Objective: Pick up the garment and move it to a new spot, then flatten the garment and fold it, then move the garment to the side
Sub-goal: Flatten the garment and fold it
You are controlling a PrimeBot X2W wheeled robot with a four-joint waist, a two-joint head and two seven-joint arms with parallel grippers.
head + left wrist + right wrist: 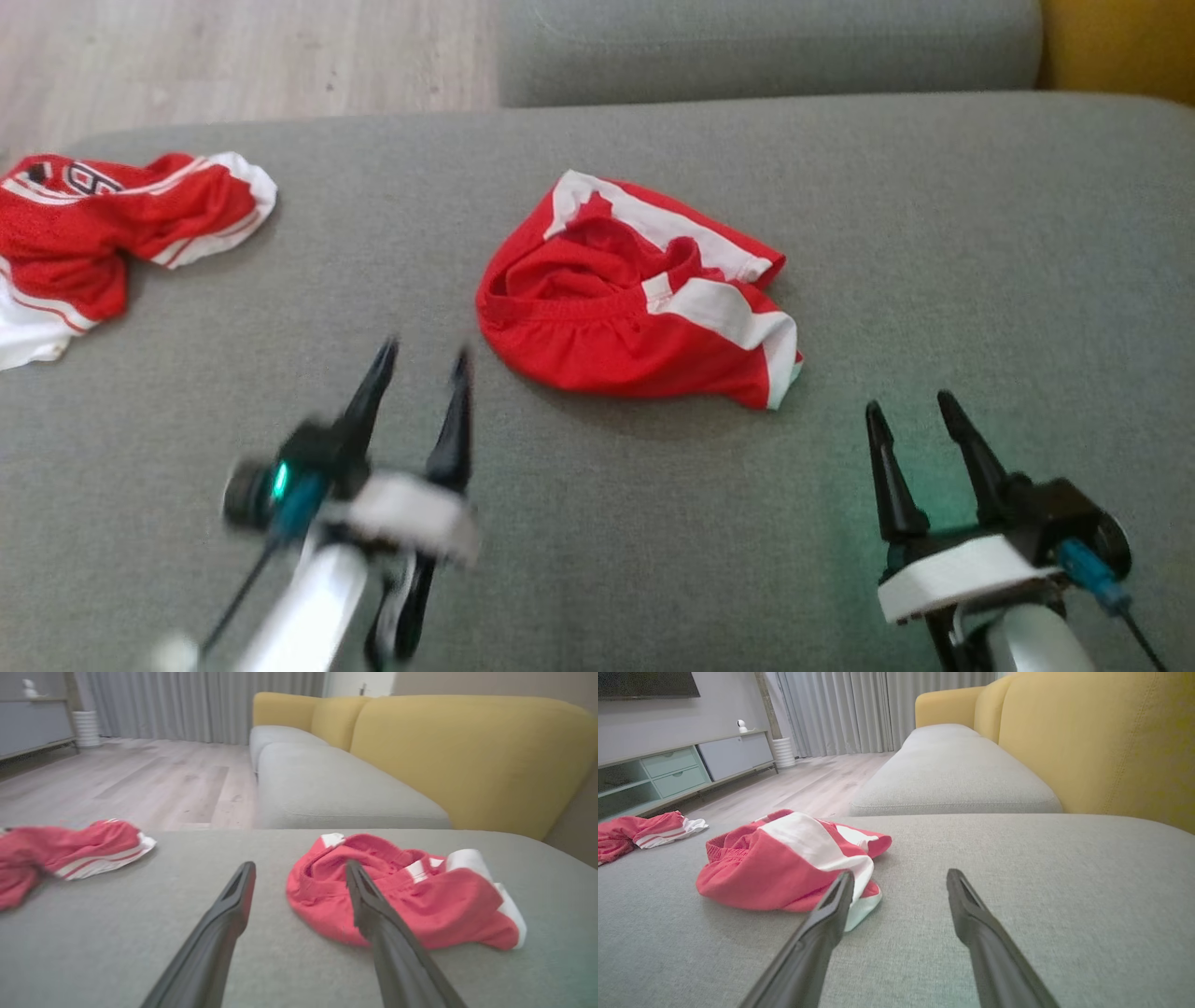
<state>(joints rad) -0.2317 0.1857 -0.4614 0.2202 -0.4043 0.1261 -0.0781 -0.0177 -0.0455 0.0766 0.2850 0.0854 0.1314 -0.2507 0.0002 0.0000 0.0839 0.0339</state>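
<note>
Left gripper [425, 350]: fingers spread, empty, over grey cushion [934, 233] near edge. Right gripper [909, 401]: fingers parted, empty, same near edge. Red-and-white garment [597, 317]: crumpled, cushion's middle, untouched. Second red jersey [84, 233]: bunched, cushion's far-left corner.

A: Where's the left gripper [299, 865]?
B: Fingers spread, empty, over the grey cushion [140, 933]. One finger overlaps the crumpled red-and-white shorts [444, 905].
A: And at the left edge?
B: Another red garment [70, 849], well apart.
</note>
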